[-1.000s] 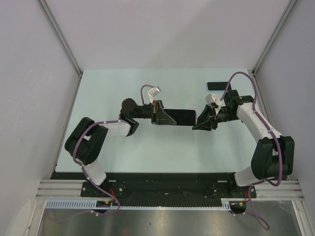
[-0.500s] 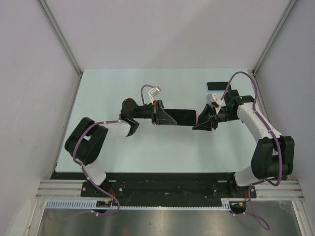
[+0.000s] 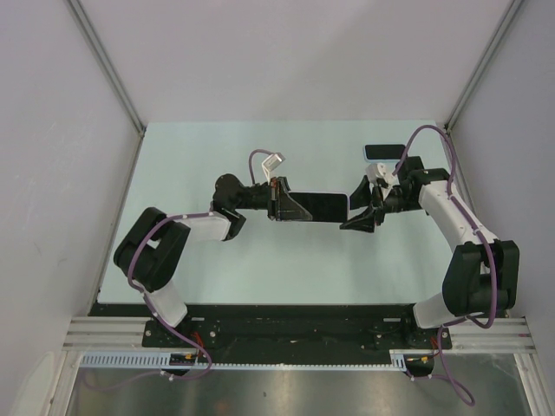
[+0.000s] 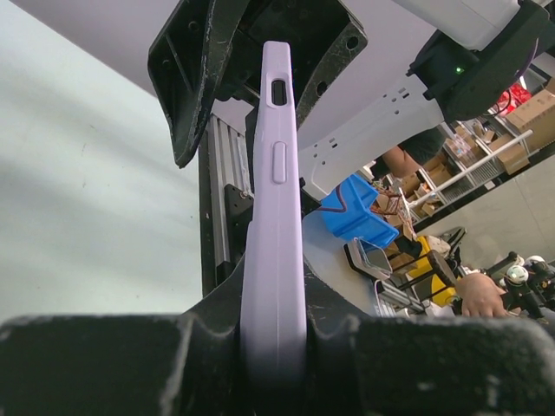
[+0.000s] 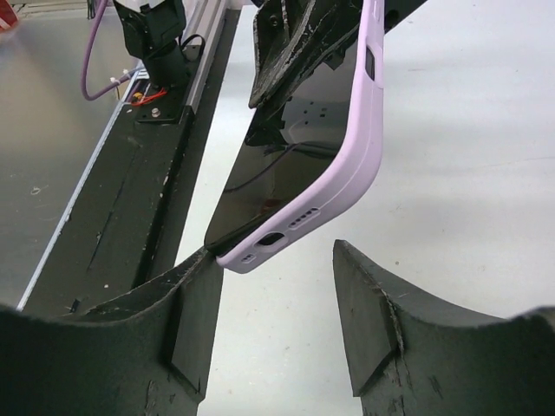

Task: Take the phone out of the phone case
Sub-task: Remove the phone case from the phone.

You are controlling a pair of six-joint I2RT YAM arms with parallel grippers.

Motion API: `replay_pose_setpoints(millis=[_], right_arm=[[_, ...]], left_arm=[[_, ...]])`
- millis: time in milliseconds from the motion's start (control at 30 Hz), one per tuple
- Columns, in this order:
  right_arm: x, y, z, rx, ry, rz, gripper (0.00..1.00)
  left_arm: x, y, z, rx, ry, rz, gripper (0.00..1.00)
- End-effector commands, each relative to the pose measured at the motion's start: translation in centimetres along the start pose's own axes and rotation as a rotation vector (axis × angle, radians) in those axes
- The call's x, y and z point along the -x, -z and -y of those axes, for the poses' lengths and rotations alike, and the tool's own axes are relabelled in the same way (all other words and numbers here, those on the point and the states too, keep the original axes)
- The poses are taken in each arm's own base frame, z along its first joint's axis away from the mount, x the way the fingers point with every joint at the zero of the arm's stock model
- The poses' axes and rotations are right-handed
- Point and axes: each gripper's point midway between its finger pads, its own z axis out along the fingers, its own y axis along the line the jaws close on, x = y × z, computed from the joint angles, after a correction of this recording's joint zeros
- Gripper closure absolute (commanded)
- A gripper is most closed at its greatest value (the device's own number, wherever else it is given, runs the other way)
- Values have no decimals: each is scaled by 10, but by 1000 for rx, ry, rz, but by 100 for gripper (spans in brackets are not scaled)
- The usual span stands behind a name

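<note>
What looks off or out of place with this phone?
At the end nearest the open right gripper, a corner of the dark phone seems to sit outside the lip of the lilac case, partly popped out. Nothing looks damaged.

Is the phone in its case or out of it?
In: the phone's dark screen sits inside the lilac case, right wrist view.
</note>
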Motion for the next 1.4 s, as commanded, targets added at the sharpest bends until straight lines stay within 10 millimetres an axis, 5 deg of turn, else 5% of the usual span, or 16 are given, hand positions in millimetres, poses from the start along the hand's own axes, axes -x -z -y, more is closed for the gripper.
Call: replay_pose_setpoints(millis=[0, 467, 1133, 1267, 1367], right_arm=[[20, 8, 15, -34, 164, 16, 43], [27, 18, 19, -68, 161, 48, 41], [67, 33, 15, -61, 8, 167, 50], [65, 27, 58, -209, -236, 41, 52], [70, 29, 64, -221, -294, 63, 52]], left_arm=[[19, 2, 79, -226, -484, 31, 100], [24, 6, 76, -209, -491, 53, 100], [40, 18, 50, -132, -490, 122, 100], [41, 19, 46, -124, -490, 127, 100], [41, 20, 46, -123, -492, 127, 100]])
